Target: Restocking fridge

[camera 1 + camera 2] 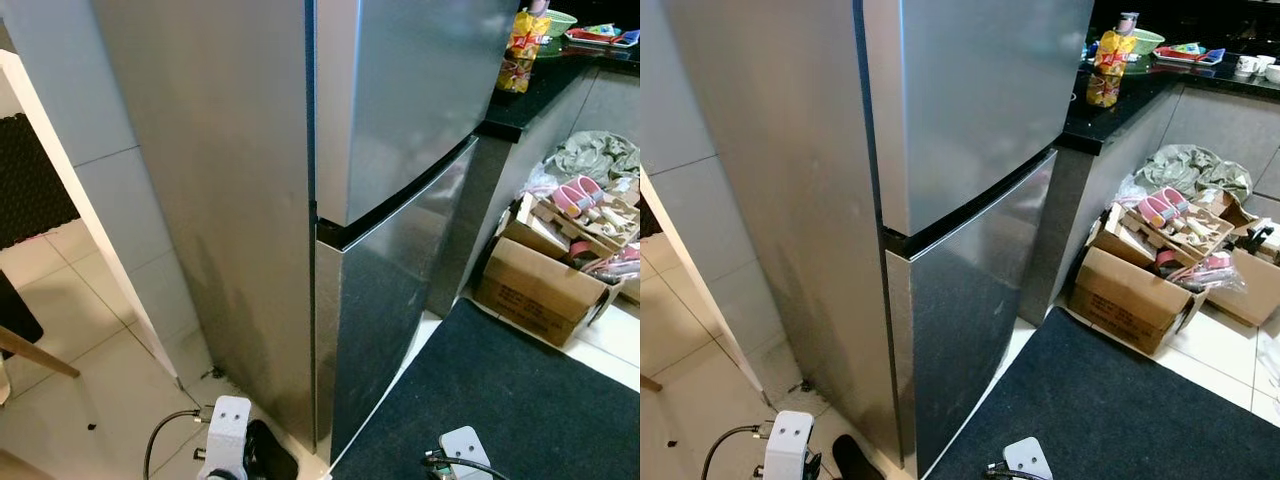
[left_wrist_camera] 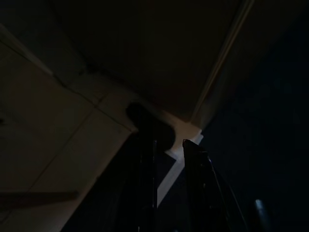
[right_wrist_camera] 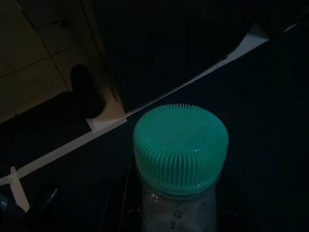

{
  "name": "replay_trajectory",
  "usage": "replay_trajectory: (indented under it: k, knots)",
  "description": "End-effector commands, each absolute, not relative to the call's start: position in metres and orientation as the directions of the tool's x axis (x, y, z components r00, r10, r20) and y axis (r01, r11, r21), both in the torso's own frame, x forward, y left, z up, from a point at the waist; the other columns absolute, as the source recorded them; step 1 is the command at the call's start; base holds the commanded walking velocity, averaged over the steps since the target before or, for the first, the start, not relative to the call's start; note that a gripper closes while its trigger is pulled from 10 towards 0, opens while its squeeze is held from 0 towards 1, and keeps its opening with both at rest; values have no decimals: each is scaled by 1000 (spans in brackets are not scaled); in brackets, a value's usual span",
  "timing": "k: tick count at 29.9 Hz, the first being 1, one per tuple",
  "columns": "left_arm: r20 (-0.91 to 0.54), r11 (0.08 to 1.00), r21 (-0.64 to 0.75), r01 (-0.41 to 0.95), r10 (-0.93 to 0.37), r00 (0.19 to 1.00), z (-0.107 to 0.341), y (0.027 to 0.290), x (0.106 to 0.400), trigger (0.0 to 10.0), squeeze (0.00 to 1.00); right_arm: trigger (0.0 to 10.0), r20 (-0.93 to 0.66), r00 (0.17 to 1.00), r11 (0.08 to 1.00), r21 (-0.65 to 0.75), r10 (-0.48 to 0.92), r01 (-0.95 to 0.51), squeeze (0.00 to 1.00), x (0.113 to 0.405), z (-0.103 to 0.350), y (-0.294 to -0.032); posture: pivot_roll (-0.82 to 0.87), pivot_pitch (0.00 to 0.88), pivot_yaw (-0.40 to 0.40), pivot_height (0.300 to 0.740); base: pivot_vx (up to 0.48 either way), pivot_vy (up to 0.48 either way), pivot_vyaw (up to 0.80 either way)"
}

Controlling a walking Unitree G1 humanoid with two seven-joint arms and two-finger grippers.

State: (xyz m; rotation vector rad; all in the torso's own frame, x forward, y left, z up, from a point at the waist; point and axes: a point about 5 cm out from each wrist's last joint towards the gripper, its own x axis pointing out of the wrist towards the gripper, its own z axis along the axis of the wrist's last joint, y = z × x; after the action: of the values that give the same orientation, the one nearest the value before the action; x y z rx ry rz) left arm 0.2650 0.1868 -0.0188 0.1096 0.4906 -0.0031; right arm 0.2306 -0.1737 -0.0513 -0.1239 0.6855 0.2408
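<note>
Bottle with unmarked green cap faces closed fridge.

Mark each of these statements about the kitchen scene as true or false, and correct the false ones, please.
1. Both doors of the steel fridge are open. False: both doors are closed.
2. The right pincer holds a bottle with a green ribbed cap. True.
3. A cardboard box with pink slippers on top of its contents stands on the floor beside the counter. True.
4. The mat in front of the fridge is bright red. False: it is dark, almost black.
5. A yellow snack bag stands on the black counter. True.
6. The left pincer holds a cup. False: it holds nothing, fingers apart.
</note>
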Motion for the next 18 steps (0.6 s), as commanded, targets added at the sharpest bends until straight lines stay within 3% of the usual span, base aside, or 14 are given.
replay_trajectory:
  k: [1, 11, 18]
  knots:
    - [-505, 993, 110, 37, 24, 863, -27, 188, 257, 10000, 0, 10000, -644, 745, 968, -29, 173, -250, 0, 226, -54, -178, -43, 109, -26, 740, 0, 0, 0]
    - [-526, 992, 120, 39, 31, 850, -30, 184, 255, 10000, 0, 10000, -635, 751, 958, -59, 182, -282, 0, 231, -49, -182, -47, 63, -18, 740, 0, 0, 0]
    - [-511, 994, 110, 20, 39, 859, -29, 183, 256, 10000, 0, 10000, -630, 758, 960, -71, 168, -272, 0, 235, -47, -184, -48, 85, -17, 740, 0, 0, 0]
